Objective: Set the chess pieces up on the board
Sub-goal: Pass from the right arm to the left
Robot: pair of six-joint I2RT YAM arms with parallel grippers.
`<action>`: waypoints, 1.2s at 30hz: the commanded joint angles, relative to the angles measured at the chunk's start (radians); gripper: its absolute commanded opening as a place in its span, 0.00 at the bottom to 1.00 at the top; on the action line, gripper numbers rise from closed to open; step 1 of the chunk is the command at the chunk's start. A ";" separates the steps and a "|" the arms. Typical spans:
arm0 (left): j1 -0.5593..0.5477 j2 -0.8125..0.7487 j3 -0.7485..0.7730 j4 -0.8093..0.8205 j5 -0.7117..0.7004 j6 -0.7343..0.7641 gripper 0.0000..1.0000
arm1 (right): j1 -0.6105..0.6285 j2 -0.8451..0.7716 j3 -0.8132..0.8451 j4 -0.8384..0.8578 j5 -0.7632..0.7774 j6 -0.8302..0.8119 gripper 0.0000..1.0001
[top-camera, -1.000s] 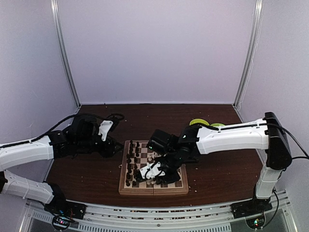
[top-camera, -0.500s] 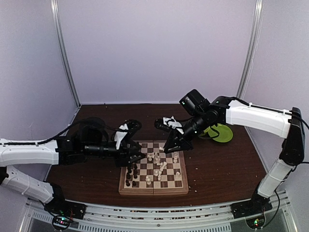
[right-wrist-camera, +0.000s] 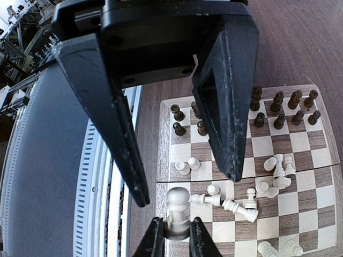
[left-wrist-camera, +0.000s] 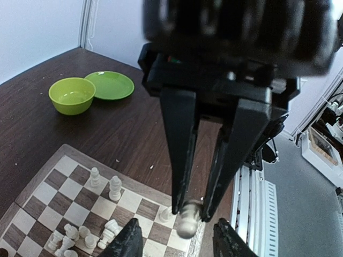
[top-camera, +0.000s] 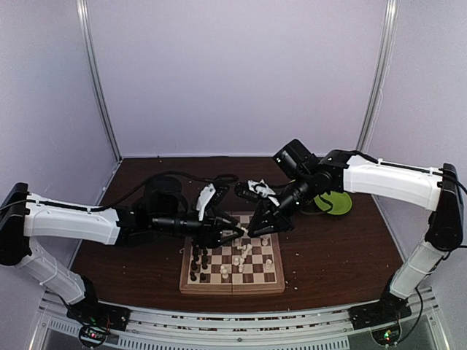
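The board (top-camera: 232, 290) lies at the near middle of the table. Dark chess pieces (top-camera: 197, 259) stand along its left side. White pieces (top-camera: 244, 251) are scattered on its middle, some lying flat (right-wrist-camera: 236, 206). My left gripper (top-camera: 235, 235) reaches in from the left above the board's far edge, open and empty. My right gripper faces it tip to tip, shut on a white pawn (left-wrist-camera: 186, 224) held at its base (right-wrist-camera: 177, 206). In the right wrist view the left gripper is open, its jaws wide apart, with the pawn just past them and nothing between them.
A green plate (top-camera: 337, 200) sits at the back right of the table, and the left wrist view shows a green bowl (left-wrist-camera: 72, 95) beside it (left-wrist-camera: 109, 84). White crumbs dot the dark wood. Metal rails run along the table's near edge.
The right gripper rose from the board's near side to its far edge. The left arm swung right from beside the board until its tips met the right gripper's.
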State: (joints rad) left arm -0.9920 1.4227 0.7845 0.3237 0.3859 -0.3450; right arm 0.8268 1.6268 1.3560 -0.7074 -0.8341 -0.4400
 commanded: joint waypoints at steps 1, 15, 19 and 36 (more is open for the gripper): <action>-0.006 0.034 0.046 0.114 0.065 -0.047 0.45 | 0.002 -0.032 -0.011 0.023 -0.020 0.009 0.14; -0.008 0.062 0.057 0.082 0.086 -0.039 0.34 | 0.001 -0.034 -0.024 0.034 -0.023 0.009 0.14; -0.008 0.070 0.063 0.080 0.099 -0.034 0.23 | 0.002 -0.034 -0.029 0.036 -0.020 0.007 0.14; 0.024 0.166 0.357 -0.435 -0.090 0.185 0.12 | -0.172 -0.221 -0.169 0.009 0.040 -0.028 0.40</action>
State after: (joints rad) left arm -0.9924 1.5192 1.0016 0.1352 0.4126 -0.2737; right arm 0.7372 1.4822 1.2335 -0.6746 -0.8303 -0.4408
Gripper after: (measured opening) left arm 0.129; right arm 0.394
